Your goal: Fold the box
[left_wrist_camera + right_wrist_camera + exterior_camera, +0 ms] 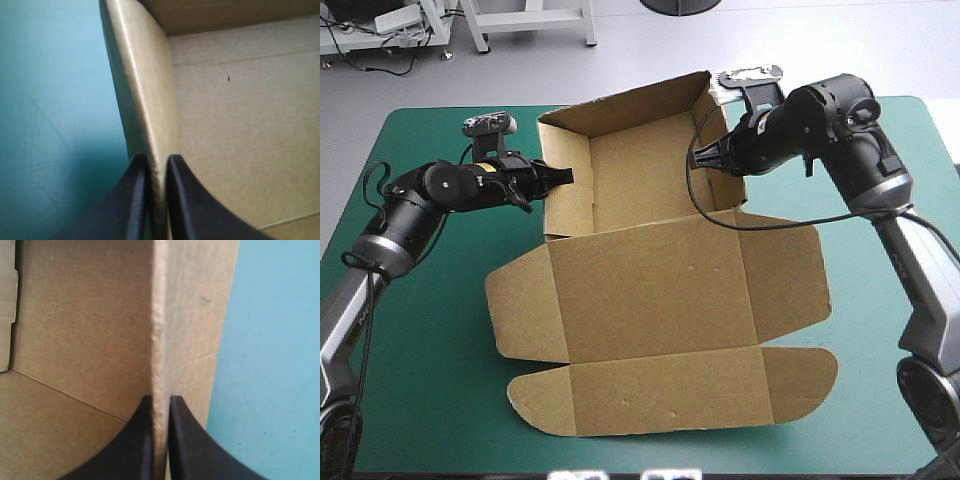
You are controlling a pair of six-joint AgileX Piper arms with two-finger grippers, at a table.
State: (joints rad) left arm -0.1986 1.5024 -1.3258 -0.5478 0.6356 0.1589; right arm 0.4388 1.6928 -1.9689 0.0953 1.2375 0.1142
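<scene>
Since the box (660,255) is cut from one sheet of brown board, it is judged to be light, stiff across its panels, ready to bend at its creases, and easily dented where it is pinched too hard. It is held up, tilted, over the middle of the teal-green tabletop (430,350), its tray toward the far edge with walls raised, its lid (655,310) open toward the near edge. The left wall (568,210) is clamped at its rim by the left claw (565,176), the right wall (718,105) likewise by the right claw (705,160), each pair of black fingers all but closed on the board. The tabletop looks smooth, so sliding may be expected; bare cover is seen on either side, leaving room for the arms.
</scene>
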